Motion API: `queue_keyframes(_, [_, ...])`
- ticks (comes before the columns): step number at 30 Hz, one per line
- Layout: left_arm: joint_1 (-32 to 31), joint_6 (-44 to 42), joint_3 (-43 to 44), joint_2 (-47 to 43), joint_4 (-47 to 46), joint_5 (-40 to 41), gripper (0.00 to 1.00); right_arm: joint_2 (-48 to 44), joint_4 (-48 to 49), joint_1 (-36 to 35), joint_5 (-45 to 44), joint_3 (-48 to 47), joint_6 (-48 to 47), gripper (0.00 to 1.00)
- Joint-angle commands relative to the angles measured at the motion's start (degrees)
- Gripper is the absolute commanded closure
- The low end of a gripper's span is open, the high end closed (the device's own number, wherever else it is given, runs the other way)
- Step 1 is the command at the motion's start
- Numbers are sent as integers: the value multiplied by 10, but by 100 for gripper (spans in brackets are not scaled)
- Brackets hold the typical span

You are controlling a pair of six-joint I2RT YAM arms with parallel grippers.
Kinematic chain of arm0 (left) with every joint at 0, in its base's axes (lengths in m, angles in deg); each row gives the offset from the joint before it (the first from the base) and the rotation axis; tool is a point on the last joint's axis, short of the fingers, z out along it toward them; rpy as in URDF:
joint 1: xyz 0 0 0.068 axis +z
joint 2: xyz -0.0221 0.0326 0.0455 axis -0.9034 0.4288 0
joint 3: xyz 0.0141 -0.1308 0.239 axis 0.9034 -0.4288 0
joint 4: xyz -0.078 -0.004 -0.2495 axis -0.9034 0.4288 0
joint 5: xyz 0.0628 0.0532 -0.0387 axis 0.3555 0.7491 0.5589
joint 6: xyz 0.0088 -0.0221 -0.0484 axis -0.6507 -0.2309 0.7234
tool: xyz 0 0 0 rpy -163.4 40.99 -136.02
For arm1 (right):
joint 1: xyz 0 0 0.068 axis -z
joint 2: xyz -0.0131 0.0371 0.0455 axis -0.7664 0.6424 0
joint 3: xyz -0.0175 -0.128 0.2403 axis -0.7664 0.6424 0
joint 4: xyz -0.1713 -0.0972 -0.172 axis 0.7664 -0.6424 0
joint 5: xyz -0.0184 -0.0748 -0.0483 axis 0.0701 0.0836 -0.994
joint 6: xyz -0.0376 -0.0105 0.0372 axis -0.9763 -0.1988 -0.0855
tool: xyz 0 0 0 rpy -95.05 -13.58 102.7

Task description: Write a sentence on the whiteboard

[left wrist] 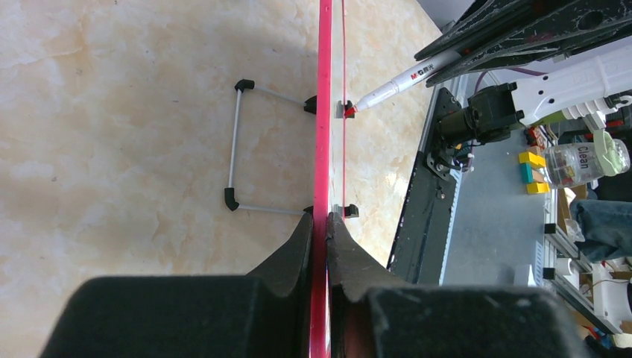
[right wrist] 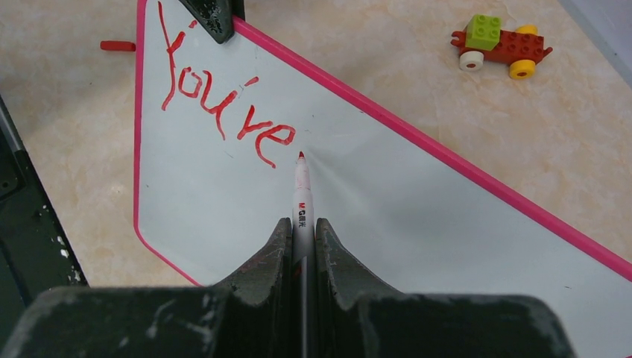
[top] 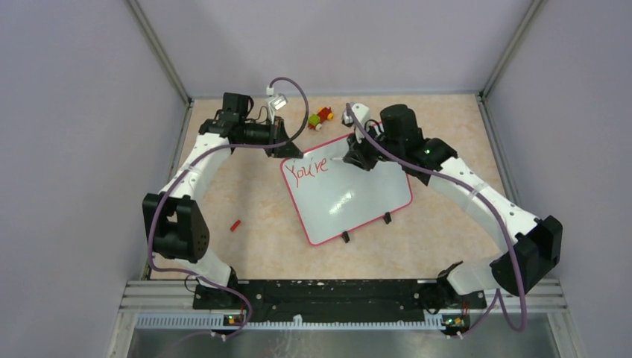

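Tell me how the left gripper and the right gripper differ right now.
The left gripper clamps the pink rim of the whiteboard at a corner; the right gripper clamps a marker. The left gripper sits at the board's edge; the right gripper hangs over its white face, marker tip just past the red lettering. Both are black and shut.

The left arm (top: 195,168) folds at the elbow and reaches forward, its wrist turned inward so the left end effector (left wrist: 319,224) points toward the robot's right. Its two fingers are pinched together on the rim of the whiteboard (left wrist: 324,112). The right arm (top: 477,194) stretches forward and to the left. The right end effector (right wrist: 302,227) is angled down, with its fingers clamped on a marker (right wrist: 302,190) whose tip juts out ahead of them.
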Motion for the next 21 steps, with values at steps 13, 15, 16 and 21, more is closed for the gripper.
queue_keyframes(13, [-6,-7,11,-1,-3,-3,100,12,34,3,-46,0,-9,100])
queue_keyframes(15, [-7,-7,12,-1,-3,-2,100,7,33,4,-55,3,-12,100])
queue_keyframes(16, [-7,-7,13,-1,-3,-2,100,5,31,5,-59,2,-13,100])
queue_keyframes(21, [-7,-8,13,1,-3,-2,100,3,22,12,-67,1,-19,100])
